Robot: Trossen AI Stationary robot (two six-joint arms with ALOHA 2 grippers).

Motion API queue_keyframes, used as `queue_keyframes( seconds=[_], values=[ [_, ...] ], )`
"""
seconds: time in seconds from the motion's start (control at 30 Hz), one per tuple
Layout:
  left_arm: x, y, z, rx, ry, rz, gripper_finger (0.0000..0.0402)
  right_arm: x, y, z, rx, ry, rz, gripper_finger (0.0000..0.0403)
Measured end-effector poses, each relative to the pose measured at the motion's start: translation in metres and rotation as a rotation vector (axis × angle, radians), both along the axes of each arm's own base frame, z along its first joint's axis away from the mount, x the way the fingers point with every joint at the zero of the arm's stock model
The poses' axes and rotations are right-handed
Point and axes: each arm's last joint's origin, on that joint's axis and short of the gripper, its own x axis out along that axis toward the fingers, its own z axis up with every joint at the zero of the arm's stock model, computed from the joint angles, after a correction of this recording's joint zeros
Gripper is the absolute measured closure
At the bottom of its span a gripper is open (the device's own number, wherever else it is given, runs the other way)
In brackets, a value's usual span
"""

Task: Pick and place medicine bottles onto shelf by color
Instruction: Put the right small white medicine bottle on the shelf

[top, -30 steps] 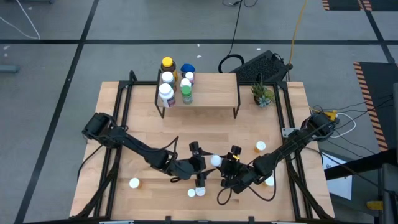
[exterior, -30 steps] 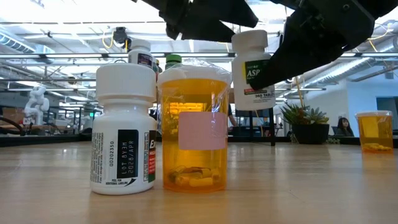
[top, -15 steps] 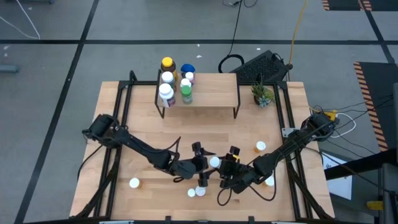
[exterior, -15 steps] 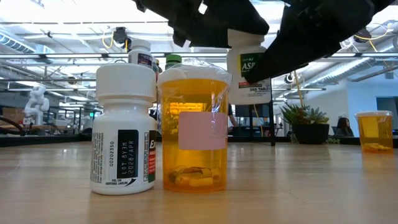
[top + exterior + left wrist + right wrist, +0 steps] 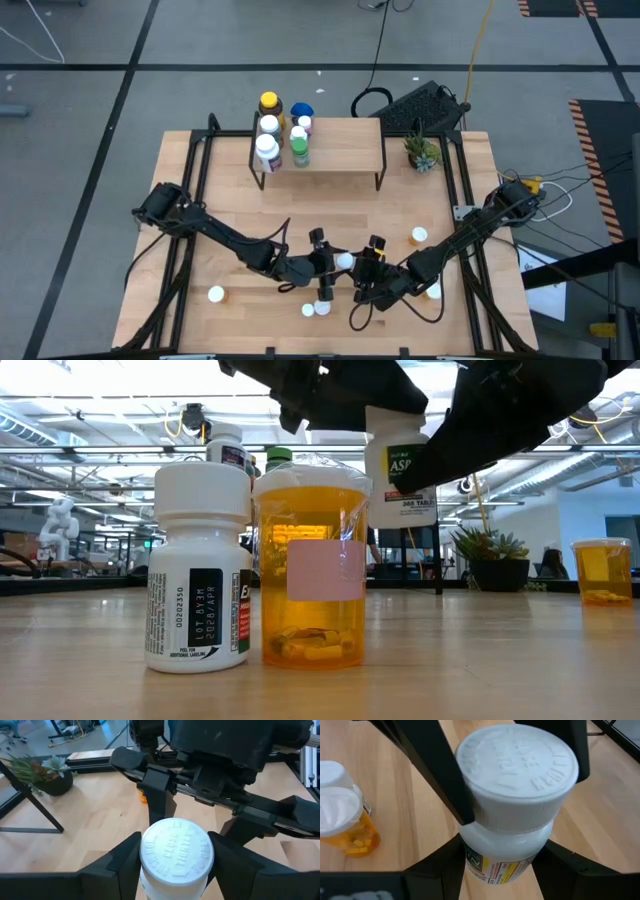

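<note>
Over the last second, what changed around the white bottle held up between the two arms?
The left tool closed in on the raised white bottle, now gripping its cap while the right tool still holds its body. The bottle shifted slightly left in the low view. The table bottles and the shelf stayed put.

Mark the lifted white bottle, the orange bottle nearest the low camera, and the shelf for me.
lifted white bottle [image 5: 402,465], low view, on its label.
orange bottle [image 5: 311,575], low view, on its pink label.
shelf [image 5: 345,145], high view, on the bare board right of the bottles.
</note>
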Motion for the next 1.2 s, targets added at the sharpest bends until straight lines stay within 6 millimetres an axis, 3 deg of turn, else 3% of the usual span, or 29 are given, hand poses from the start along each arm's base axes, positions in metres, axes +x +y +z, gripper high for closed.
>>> queue_keyframes(
  seconds=[0.23,0.37,0.47,0.67,0.87,1.07,1.2],
  values=[
    [0.000,0.002,-0.001,0.018,0.014,0.011,0.0200,0.000,-0.002,0.002,-0.074,0.021,0.037,0.0183],
    [-0.002,0.013,0.016,0.094,-0.007,0.016,0.0197,-0.006,-0.008,0.017,-0.149,-0.016,-0.019,0.0136],
    [-0.007,0.035,0.041,0.118,0.003,0.016,0.0196,-0.017,-0.015,0.033,-0.195,-0.051,-0.089,0.0114],
    [-0.017,0.104,0.105,0.113,0.036,0.054,0.0193,-0.045,-0.027,0.066,-0.201,-0.120,-0.160,0.0114],
    [-0.012,0.187,0.166,0.159,0.035,0.050,0.0192,-0.061,-0.049,0.067,-0.236,-0.190,-0.224,0.0121],
    [-0.015,0.281,0.190,0.219,0.015,0.065,0.0191,-0.073,-0.085,0.049,-0.257,-0.206,-0.333,0.0122],
    [-0.022,0.341,0.187,0.205,0.006,0.084,0.0191,-0.081,-0.111,0.035,-0.245,-0.204,-0.412,0.0122]
  ],
)
